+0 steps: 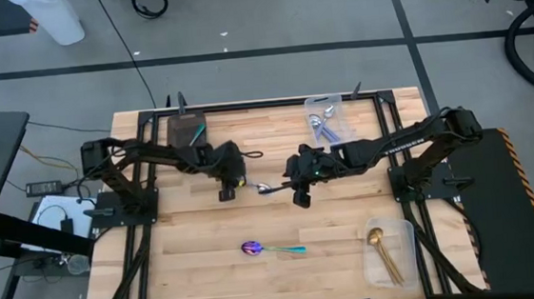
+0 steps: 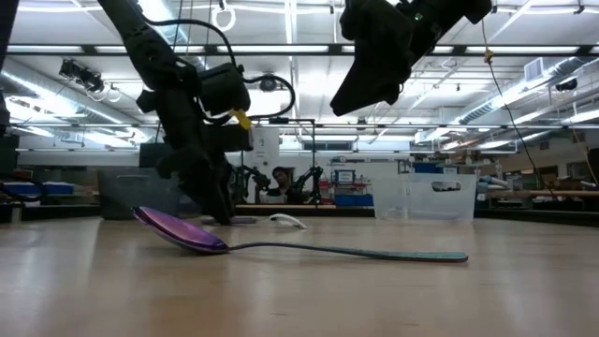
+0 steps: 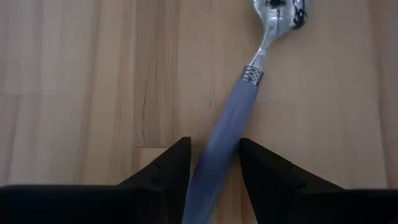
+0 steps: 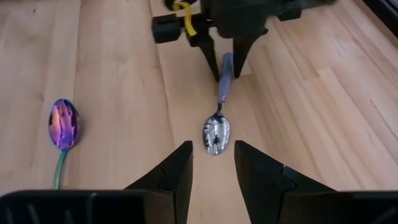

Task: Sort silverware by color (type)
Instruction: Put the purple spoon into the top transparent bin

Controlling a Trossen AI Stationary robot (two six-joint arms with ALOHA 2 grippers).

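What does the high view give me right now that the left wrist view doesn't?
Only the high view shows the purple-bowled teal-handled spoon lying alone, the gold spoons in a clear bin, more spoons in the far bin, the dark tray, and the right gripper open by the bowl. Only the left wrist view shows the left gripper astride the lavender handle. Both show the silver-bowled spoon on the table.

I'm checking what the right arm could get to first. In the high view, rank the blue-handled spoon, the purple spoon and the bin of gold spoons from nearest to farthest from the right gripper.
From the right gripper:
1. Blue-handled spoon, just toward the left arm, its handle between the left gripper fingers.
2. Purple spoon, lying on the table nearer the front edge.
3. Bin of gold spoons, at the front right corner.
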